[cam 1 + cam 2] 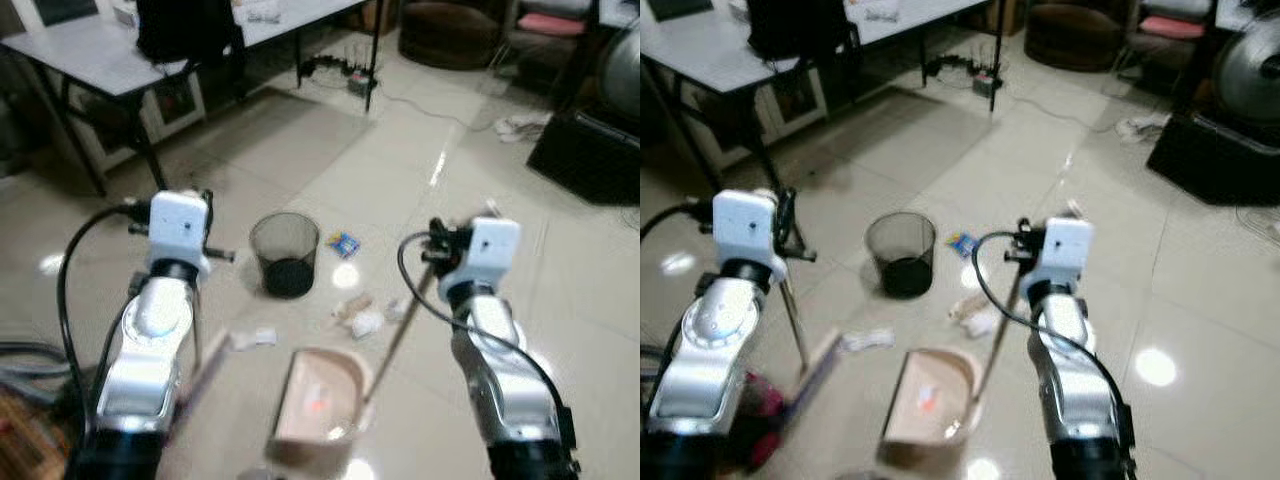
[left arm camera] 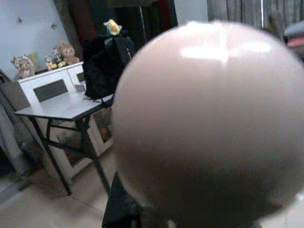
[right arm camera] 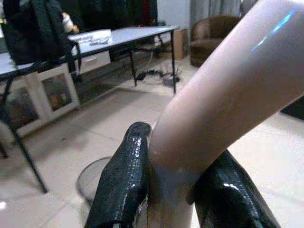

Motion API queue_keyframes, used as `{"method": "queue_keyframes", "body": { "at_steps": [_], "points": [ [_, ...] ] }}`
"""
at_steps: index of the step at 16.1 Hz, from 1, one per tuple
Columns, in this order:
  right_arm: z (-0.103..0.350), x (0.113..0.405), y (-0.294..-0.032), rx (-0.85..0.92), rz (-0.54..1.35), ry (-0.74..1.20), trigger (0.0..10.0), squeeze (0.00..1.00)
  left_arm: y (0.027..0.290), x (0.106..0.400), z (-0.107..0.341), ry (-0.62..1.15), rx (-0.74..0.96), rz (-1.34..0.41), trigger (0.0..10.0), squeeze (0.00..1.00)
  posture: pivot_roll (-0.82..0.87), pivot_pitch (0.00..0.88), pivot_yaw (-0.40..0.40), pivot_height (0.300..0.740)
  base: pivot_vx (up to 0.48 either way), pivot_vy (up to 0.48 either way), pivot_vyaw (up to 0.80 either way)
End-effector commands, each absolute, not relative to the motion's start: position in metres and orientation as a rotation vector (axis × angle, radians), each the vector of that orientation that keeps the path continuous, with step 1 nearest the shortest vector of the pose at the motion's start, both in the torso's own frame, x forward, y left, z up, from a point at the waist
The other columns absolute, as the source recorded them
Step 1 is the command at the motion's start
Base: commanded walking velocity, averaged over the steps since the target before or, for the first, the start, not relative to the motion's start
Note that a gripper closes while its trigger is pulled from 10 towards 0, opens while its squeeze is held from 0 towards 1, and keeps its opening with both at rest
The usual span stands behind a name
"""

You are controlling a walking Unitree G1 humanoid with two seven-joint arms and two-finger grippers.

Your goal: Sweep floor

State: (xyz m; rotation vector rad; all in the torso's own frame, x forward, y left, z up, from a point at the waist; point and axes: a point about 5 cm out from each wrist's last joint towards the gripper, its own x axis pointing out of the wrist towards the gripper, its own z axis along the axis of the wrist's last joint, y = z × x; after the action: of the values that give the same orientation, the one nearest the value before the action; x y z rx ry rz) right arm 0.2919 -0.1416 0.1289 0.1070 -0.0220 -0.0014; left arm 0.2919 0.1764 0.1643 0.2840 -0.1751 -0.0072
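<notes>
My left gripper is shut on the thin handle of a broom. The broom's pinkish head rests on the tiles by my left side, and its rounded handle end looms close in the left wrist view. My right gripper is shut on the dustpan's long pink handle, black fingers on both sides. The beige dustpan sits on the floor between my arms. Crumpled paper, a white scrap and a blue wrapper lie just beyond it.
A dark mesh bin stands ahead of the litter. A grey folding table with a black backpack is at the back left, cables and a power strip under it. A black box is at the right.
</notes>
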Motion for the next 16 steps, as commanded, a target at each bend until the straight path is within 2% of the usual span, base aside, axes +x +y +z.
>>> {"method": "queue_keyframes", "body": {
  "at_steps": [1,3,9,11,16],
  "points": [
    [0.1366,0.2920,-0.1441,0.103,-0.005,-0.062,10.0,0.00,0.1731,0.2906,0.1702,-0.206,0.279,-0.013,10.0,0.00,0.04,0.024,0.016,0.740,0.000,-0.480,0.00],
    [0.1379,0.2939,-0.1437,0.082,0.004,-0.061,10.0,0.00,0.1713,0.2898,0.1658,-0.181,0.196,0.004,10.0,0.00,0.04,0.019,0.015,0.740,0.000,-0.240,0.00],
    [0.1432,0.2985,-0.1465,0.017,0.010,-0.075,10.0,0.00,0.1678,0.2928,0.1654,-0.187,0.206,0.039,10.0,0.00,0.03,0.003,0.009,0.740,0.000,0.000,0.00],
    [0.1434,0.2991,-0.1474,-0.001,-0.011,-0.076,10.0,0.00,0.1690,0.2931,0.1658,-0.193,0.205,0.053,10.0,0.00,0.03,0.000,0.009,0.740,0.349,0.000,0.00],
    [0.1429,0.2998,-0.1471,-0.005,-0.019,-0.078,10.0,0.00,0.1691,0.2927,0.1650,-0.194,0.192,0.055,10.0,0.00,0.02,0.000,0.008,0.740,0.409,0.000,0.75]
  ]
}}
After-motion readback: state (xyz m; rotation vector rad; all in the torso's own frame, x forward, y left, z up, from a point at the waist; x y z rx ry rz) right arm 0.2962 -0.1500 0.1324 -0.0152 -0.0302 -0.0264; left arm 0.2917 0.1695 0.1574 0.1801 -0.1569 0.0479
